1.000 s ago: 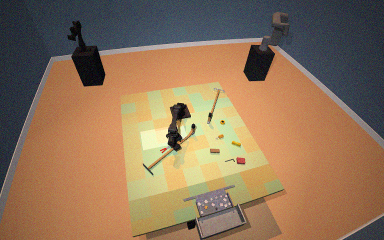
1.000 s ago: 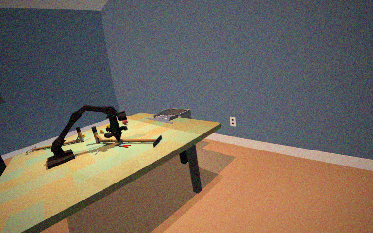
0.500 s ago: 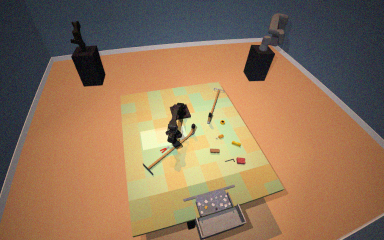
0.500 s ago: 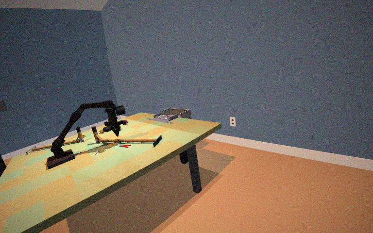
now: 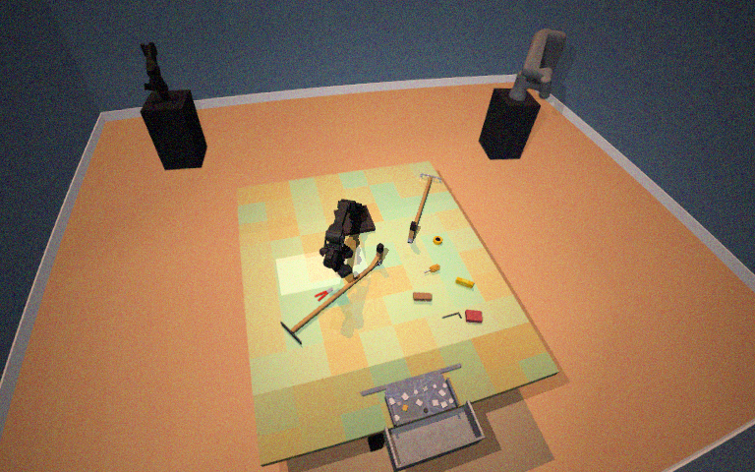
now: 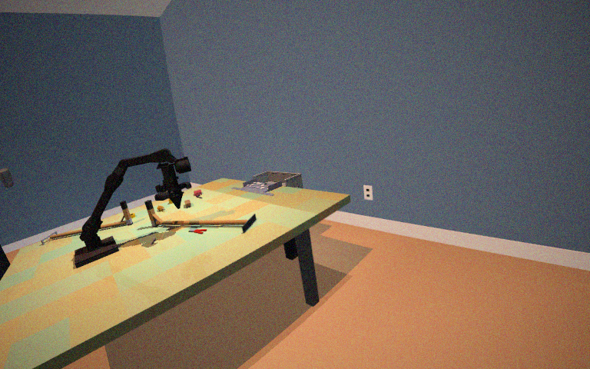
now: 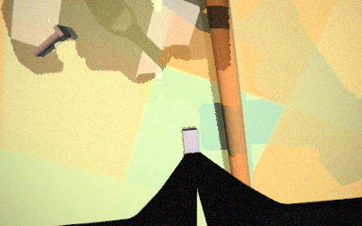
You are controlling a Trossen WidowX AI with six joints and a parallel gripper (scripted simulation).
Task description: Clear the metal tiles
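Note:
The long scraper [image 5: 328, 300] [image 6: 204, 222] [image 7: 232, 118] lies flat on the table, a wooden handle with a dark blade [image 5: 290, 332] [image 6: 248, 223] at one end. My gripper [image 5: 345, 272] [image 6: 176, 203] [image 7: 193, 159] is shut with nothing between the fingers. It points down a little above the table, just beside the handle and clear of it. The steel bench plate [image 5: 413, 387] [image 6: 258, 186] sits at the table's far end with several pale metal tiles [image 5: 418, 401] on it. The grey catch box [image 5: 434, 441] [image 6: 278, 177] stands just beyond it.
A second, shorter long-handled tool [image 5: 420, 206] [image 6: 81, 231] lies at the back. Red pliers [image 5: 321, 293] [image 6: 197, 231] lie next to the scraper. A yellow ring [image 5: 437, 239], yellow block [image 5: 464, 281], brown block [image 5: 422, 296] and red block [image 5: 473, 315] lie on the right half.

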